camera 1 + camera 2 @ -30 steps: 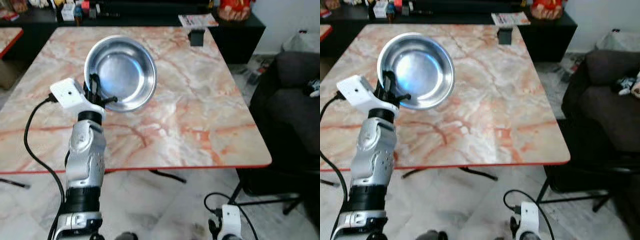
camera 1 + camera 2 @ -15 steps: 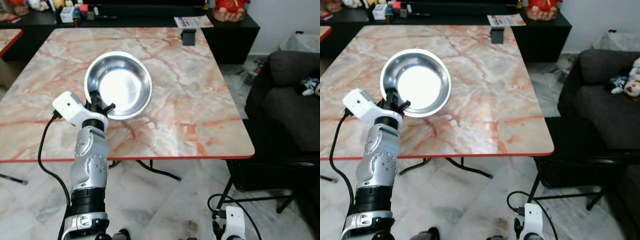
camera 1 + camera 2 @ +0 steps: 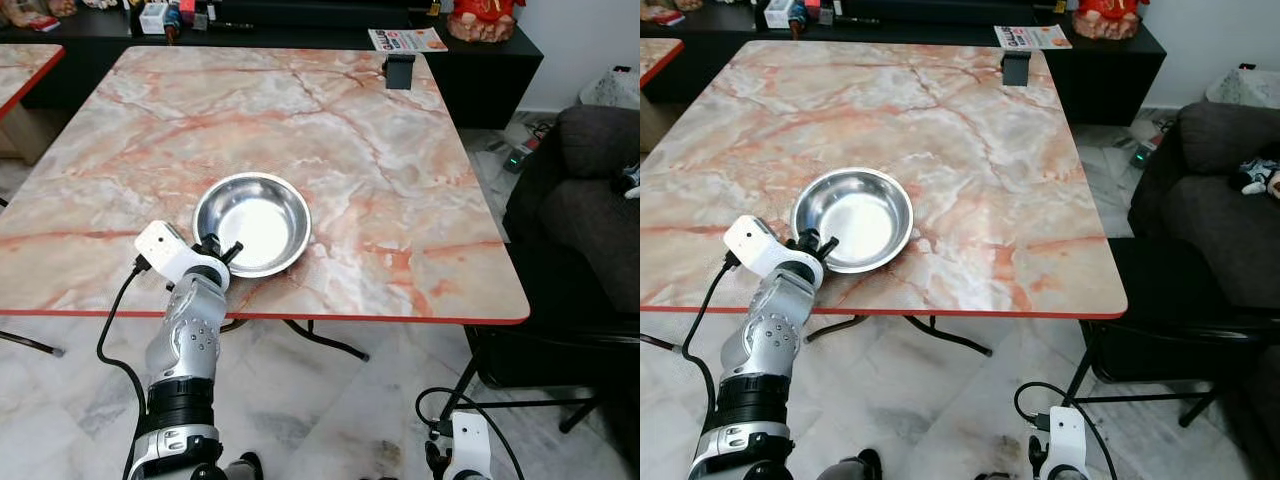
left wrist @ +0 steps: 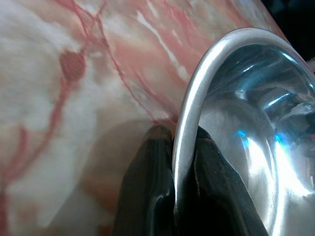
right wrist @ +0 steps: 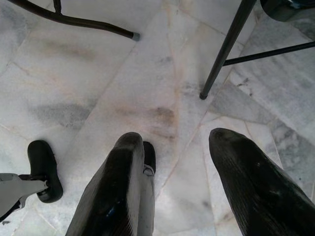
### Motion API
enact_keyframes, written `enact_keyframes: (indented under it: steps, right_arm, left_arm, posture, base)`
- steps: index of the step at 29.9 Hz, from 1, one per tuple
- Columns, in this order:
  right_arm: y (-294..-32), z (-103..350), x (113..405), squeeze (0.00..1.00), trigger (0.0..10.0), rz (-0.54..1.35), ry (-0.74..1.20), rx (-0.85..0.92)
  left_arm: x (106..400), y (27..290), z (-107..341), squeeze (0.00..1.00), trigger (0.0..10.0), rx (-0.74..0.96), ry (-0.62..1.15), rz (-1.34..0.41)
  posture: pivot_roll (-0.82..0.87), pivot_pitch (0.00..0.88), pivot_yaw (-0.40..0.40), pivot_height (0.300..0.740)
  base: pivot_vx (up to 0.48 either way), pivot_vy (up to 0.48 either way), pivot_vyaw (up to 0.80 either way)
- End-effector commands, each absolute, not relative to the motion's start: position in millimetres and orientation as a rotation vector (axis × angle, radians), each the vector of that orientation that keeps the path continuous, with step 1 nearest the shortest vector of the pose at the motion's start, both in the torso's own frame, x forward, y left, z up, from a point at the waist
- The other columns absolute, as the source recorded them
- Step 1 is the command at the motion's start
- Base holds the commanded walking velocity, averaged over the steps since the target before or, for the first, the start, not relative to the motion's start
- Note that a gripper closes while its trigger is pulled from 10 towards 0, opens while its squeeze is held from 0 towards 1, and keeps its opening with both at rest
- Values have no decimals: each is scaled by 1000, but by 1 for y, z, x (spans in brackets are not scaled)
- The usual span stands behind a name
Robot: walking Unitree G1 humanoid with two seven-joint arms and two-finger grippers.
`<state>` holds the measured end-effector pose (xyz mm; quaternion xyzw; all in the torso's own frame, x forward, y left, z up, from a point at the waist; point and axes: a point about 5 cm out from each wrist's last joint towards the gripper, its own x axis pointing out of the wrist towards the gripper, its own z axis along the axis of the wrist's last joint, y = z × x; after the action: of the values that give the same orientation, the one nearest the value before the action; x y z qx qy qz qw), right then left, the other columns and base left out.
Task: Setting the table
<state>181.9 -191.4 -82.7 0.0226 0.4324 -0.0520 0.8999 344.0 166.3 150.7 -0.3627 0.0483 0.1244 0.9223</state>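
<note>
Steel bowl (image 3: 252,222): held tilted just over the marble bench (image 3: 380,180), near the bench's front red edge and toward the robot's left half of it; the shiny inside faces up.
Left tool (image 4: 173,162): clamped on the near rim of the steel bowl, one black finger (image 4: 147,191) outside the wall, the other inside; in the head views it sits at the bowl's near-left edge, just above the bench's front edge.
Left arm (image 3: 187,340): silver, rising from below the bench edge to the bowl, with a black cable looping beside it.
Right tool (image 5: 172,191): hangs low, well apart from the bench, fingers spread apart over the pale marble floor (image 5: 98,88), gripping nothing.
Bench, far edge: a small dark block (image 3: 399,70) stands near the far right corner, well apart from the bowl.
Beyond the bench: a low black cabinet (image 3: 480,60) carries a magazine (image 3: 407,39).
Right of the bench: a dark sofa (image 3: 590,190).
</note>
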Motion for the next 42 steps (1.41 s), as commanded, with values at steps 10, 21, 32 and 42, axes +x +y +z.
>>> enact_keyframes:
  steps: [10, 21, 32, 42]
  right_arm:
    - [-191, -86, 176, 0, 10000, -113, 917, 50]
    - [-192, -84, 179, 0, 10000, -106, 911, 44]
    - [-193, -84, 179, 0, 10000, -104, 912, 40]
    - [-192, -83, 181, 0, 10000, -99, 904, 40]
  left_arm:
    - [346, 167, 154, 1000, 10000, -736, 140, 289]
    - [345, 170, 163, 1000, 10000, -740, 112, 292]
    - [330, 200, 203, 0, 10000, -629, -89, 281]
    - [311, 265, 215, 0, 10000, 68, -204, 464]
  posture:
    - [51, 157, -37, 740]
    - [55, 151, -43, 740]
    - [62, 165, -50, 740]
    - [70, 171, -53, 740]
  base:
    - [0, 0, 0]
    - [0, 0, 0]
    - [0, 0, 0]
    - [0, 0, 0]
